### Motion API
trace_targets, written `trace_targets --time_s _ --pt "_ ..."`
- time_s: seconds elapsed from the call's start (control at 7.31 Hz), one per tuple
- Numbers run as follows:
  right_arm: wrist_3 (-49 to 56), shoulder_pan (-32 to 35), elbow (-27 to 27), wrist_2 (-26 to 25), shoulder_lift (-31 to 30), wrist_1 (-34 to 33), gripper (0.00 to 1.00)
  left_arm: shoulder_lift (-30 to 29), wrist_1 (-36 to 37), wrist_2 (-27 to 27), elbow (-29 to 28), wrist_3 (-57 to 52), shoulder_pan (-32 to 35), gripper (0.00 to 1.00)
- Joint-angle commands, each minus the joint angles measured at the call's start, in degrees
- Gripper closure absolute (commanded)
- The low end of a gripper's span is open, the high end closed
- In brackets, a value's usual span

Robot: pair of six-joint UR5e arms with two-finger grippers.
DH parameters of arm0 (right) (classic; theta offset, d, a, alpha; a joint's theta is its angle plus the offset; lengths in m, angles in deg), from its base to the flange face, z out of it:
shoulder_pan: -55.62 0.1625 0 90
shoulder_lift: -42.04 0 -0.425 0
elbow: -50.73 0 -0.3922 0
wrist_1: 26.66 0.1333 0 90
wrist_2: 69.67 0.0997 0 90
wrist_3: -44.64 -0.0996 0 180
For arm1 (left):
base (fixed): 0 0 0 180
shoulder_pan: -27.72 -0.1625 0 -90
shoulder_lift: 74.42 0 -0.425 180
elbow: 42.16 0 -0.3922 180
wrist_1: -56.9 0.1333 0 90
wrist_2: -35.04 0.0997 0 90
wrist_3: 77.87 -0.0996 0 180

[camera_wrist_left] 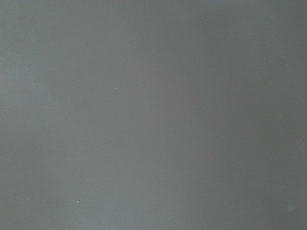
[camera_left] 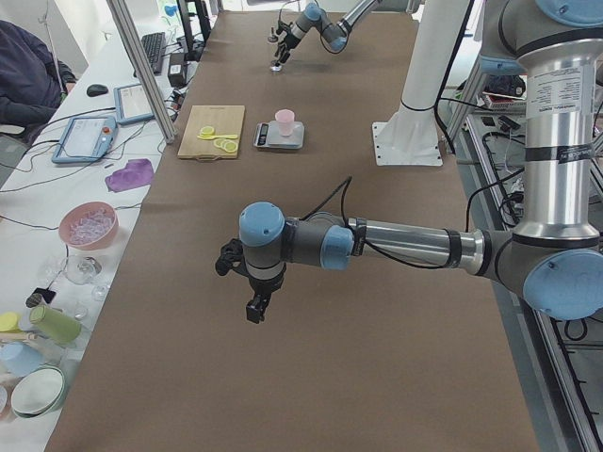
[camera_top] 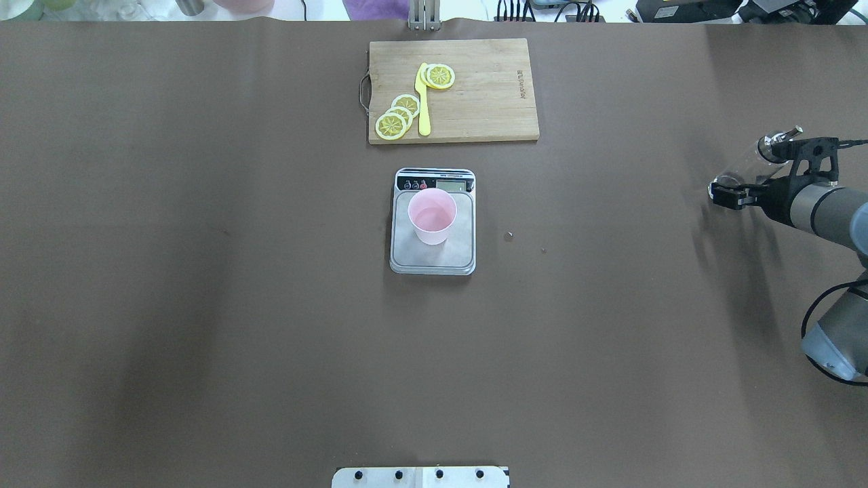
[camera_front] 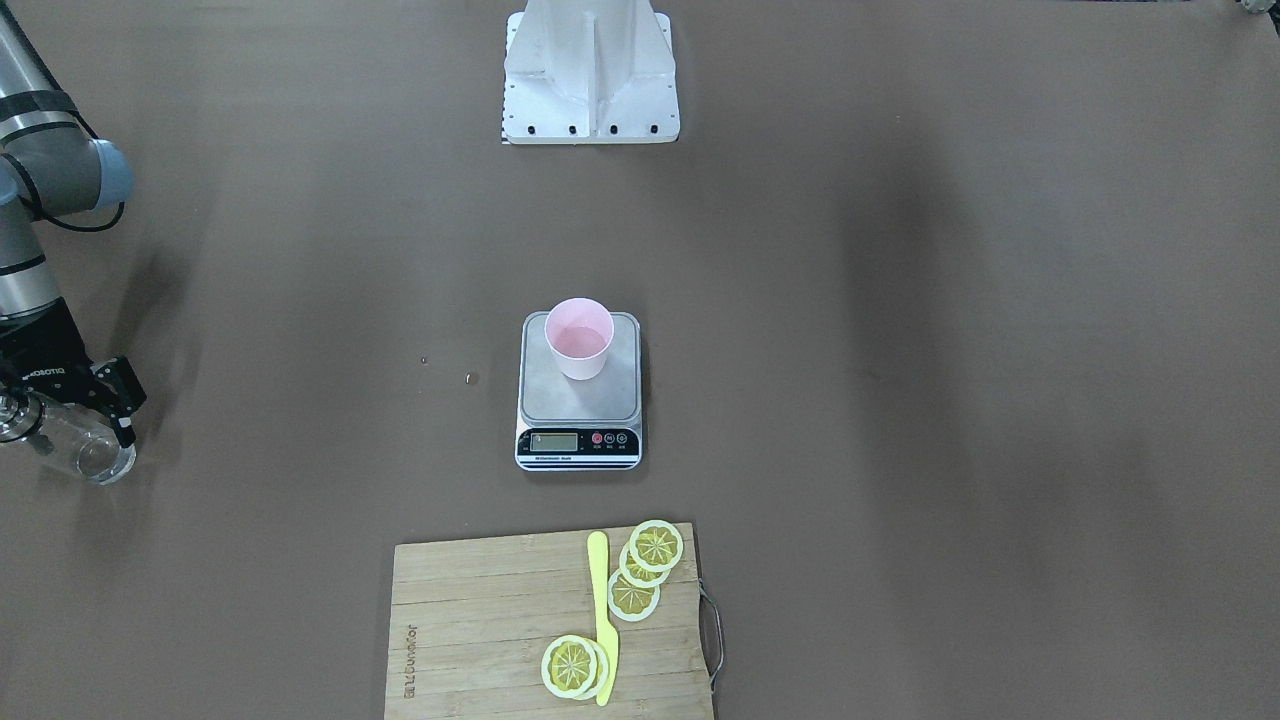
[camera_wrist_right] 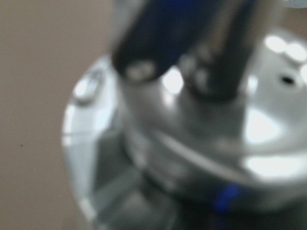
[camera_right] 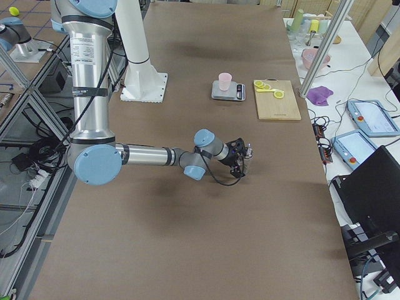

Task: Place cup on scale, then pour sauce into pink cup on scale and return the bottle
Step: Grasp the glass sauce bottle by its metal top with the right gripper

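**Inspector:** Jaws of the right gripper [camera_front: 78, 425], please?

**Assessor:** Clamped across the body of the bottle [camera_front: 98, 458], at the right end of the table [camera_front: 900, 400]. That is well apart from the cup [camera_front: 579, 340], which stands on the scale [camera_front: 580, 400]. For the left gripper [camera_left: 254, 287], I cannot tell the jaw state.

**Inspector:** How will the bottle handle?

**Assessor:** Judged smooth, rigid and likely slippery. The liquid inside would shift its weight when tipped. A mid-body hold is sound. The thin spout is no place to grip.

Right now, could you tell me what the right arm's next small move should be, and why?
Probably settle the bottle on the table and open the right gripper: the cup already stands on the scale, seemingly with liquid inside, and the bottle is held low, far aside.
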Motion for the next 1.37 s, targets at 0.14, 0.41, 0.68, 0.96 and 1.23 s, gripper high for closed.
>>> trace_targets --time_s 0.14,0.41,0.68,0.96,1.23 --pt "0.0 0.0 -0.1 -0.1 0.1 0.0 0.51 0.0 0.0 0.0 0.0 0.0 0.0 0.02" --pt "0.0 0.0 0.0 -0.6 0.1 0.0 1.00 0.0 0.0 0.0 0.0 0.0 0.0 0.02" --pt "0.2 0.1 0.1 -0.7 0.1 0.0 1.00 0.0 0.0 0.0 0.0 0.0 0.0 0.02" --pt "0.1 0.4 0.9 -0.8 0.2 0.0 1.00 0.4 -0.1 -0.1 0.1 0.0 -0.1 0.02" --pt "-0.1 0.6 1.0 -0.8 0.0 -0.2 1.00 0.4 -0.1 -0.1 0.0 0.0 -0.1 0.02"
